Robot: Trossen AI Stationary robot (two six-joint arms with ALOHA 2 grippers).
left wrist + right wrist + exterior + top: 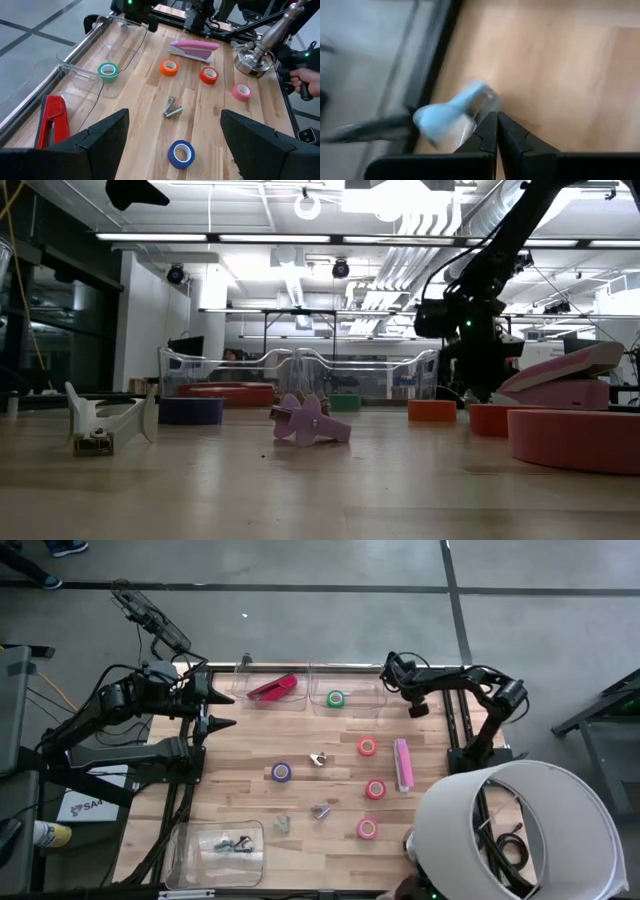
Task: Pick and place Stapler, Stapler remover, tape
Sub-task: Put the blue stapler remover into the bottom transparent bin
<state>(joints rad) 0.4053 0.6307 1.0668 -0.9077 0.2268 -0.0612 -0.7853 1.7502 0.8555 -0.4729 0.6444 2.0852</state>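
Tape: green roll point(335, 698) lies in the clear bin point(372, 700) at the bench's 12 o'clock edge; purple roll point(282, 772) sits near bench centre; three red-pink rolls point(367, 747) stand loose toward 3 to 5 o'clock.
Staplers: red stapler point(272, 688) rests in the neighbouring clear bin point(232, 690) at 11 o'clock, long axis slanting from 8 to 2 o'clock; pink stapler point(402, 763) lies on the bench point(240, 800) at 3 o'clock, long axis running 12 to 6.
Stapler removers: three loose ones point(318, 758) lie around the centre and toward 6 o'clock; more small pieces sit in the clear tray point(188, 862) at 7 o'clock, too small to identify.
Progress: judging by the layout, one stapler and one tape roll are placed; the pink stapler, four rolls and the loose removers remain.
Right gripper point(496, 131): fingers clenched together, grasping nothing, poised above the bench at 1 o'clock beside the bin with the green roll.
Left gripper point(172, 137): fingers spread wide and released, hovering at the 10 o'clock edge, facing across the bench.
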